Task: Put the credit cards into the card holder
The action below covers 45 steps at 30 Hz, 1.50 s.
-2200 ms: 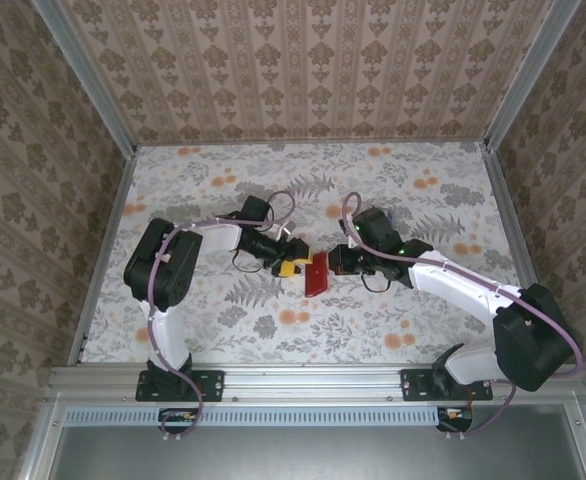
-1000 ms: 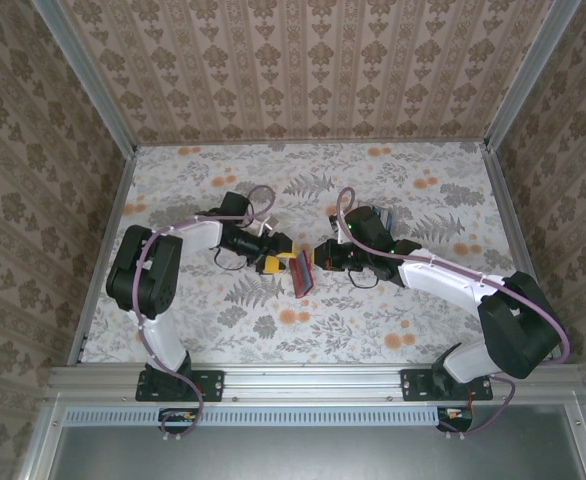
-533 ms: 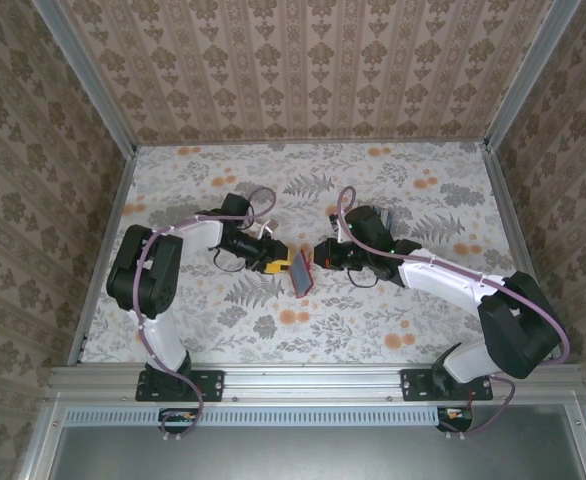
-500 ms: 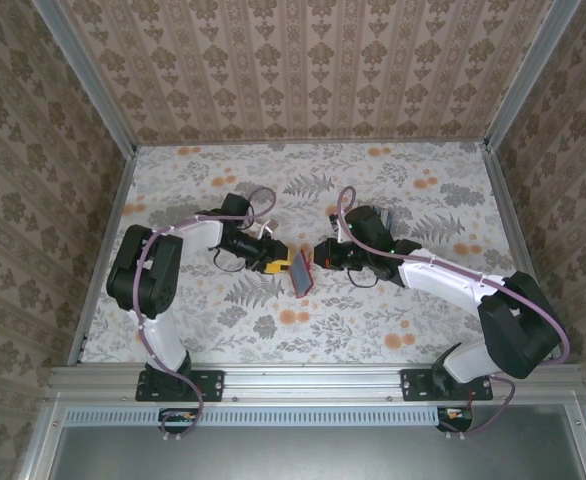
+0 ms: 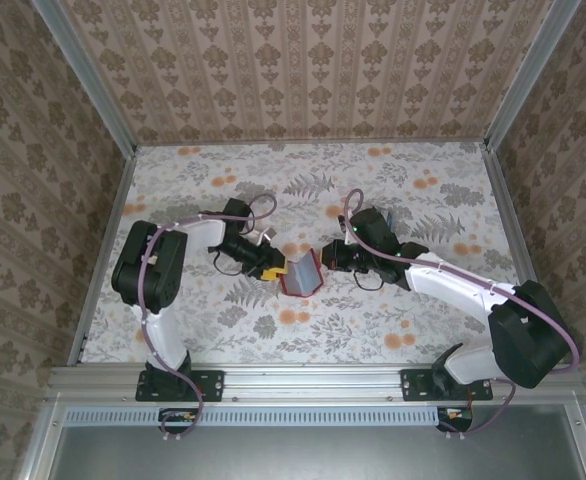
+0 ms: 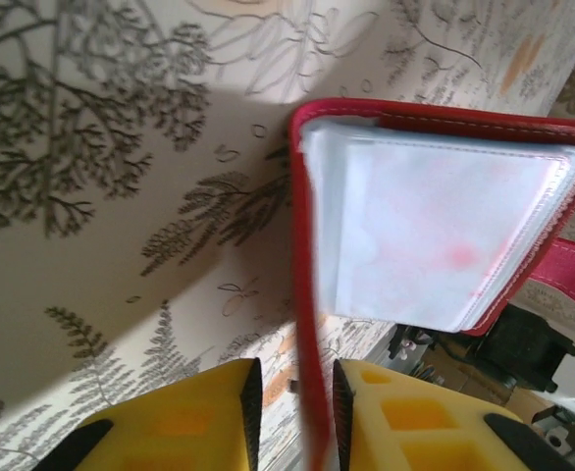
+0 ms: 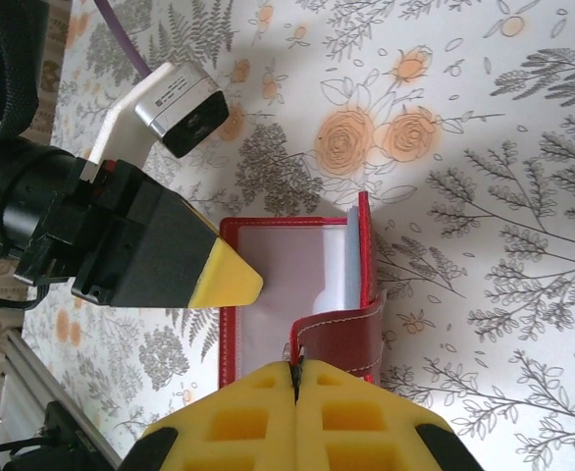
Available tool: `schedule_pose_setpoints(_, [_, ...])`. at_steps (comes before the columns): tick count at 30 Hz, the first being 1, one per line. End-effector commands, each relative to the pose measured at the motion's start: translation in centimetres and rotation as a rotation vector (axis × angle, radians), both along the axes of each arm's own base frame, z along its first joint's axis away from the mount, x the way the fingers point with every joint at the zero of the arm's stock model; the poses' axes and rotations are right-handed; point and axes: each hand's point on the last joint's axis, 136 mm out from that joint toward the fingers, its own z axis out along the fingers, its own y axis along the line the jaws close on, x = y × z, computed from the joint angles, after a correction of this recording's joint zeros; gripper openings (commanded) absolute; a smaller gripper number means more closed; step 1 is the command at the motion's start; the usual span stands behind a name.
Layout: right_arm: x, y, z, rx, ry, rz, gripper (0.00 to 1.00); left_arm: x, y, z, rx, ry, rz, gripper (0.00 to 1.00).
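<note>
The left gripper (image 6: 296,381) is part open around one red cover edge of the wallet (image 5: 299,272). The right gripper (image 7: 295,373) is clamped tight on its flap. It hangs open between them, clear pockets showing.

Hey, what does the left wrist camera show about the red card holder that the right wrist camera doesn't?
Left wrist: a close look into the card holder. Its clear pockets are stacked with no card visible in them, and one red cover edge sits between the left end effector fingers.
Right wrist: the holder's open outline from above, the right end effector shut on its strap, and the left arm's camera housing.
Both: the red holder, the left end effector at its cover, and the floral table.
</note>
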Motion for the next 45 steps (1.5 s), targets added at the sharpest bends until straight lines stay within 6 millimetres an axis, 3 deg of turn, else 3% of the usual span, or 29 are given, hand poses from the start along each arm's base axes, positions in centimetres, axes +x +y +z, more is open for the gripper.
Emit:
schedule_pose_setpoints(1, [-0.3,-1.9,-1.5,-0.061,0.024,-0.05,0.02,0.0,0.5,-0.7,0.024,0.007,-0.005,0.22])
schedule_pose_setpoints(7, [-1.3,-2.1,-3.4,-0.103,0.049,0.006,0.36,0.3,0.3,0.3,0.007,-0.028,-0.019,0.11])
schedule_pose_setpoints(10, [-1.7,-1.6,-4.7,-0.121,0.103,0.043,0.4,0.3,0.2,0.2,0.004,-0.016,-0.028,0.1])
schedule_pose_setpoints(14, [-1.6,-2.2,-5.0,-0.187,0.098,0.03,0.43,0.0,0.3,-0.3,0.01,-0.013,-0.04,0.14])
schedule_pose_setpoints(18, [-1.8,-6.9,-5.1,-0.441,0.113,-0.108,0.43,-0.5,0.2,0.2,-0.027,0.021,-0.027,0.24])
schedule_pose_setpoints(20, [-2.0,-7.8,-5.0,-0.471,0.106,-0.127,0.43,-0.4,0.9,0.0,0.01,0.004,-0.024,0.29])
schedule_pose_setpoints(25, [-1.5,-7.8,-2.3,-0.455,0.029,-0.127,0.43,-0.1,1.0,0.8,-0.019,-0.001,-0.001,0.35])
schedule_pose_setpoints(28, [-1.0,-7.2,-1.5,-0.448,0.005,-0.102,0.43,0.2,0.9,1.0,-0.032,-0.004,0.009,0.35])
schedule_pose_setpoints(32, [0.4,-8.1,0.1,-0.486,-0.027,-0.162,0.46,0.2,0.6,1.6,-0.063,-0.017,0.01,0.31])
schedule_pose_setpoints(38, [3.7,-11.8,3.5,-0.588,-0.091,-0.315,0.63,0.0,0.1,2.2,-0.086,-0.03,0.002,0.17])
schedule_pose_setpoints(45, [6.8,-15.7,4.8,-0.668,-0.09,-0.44,0.66,0.1,-0.9,2.9,-0.103,-0.072,-0.039,0.11])
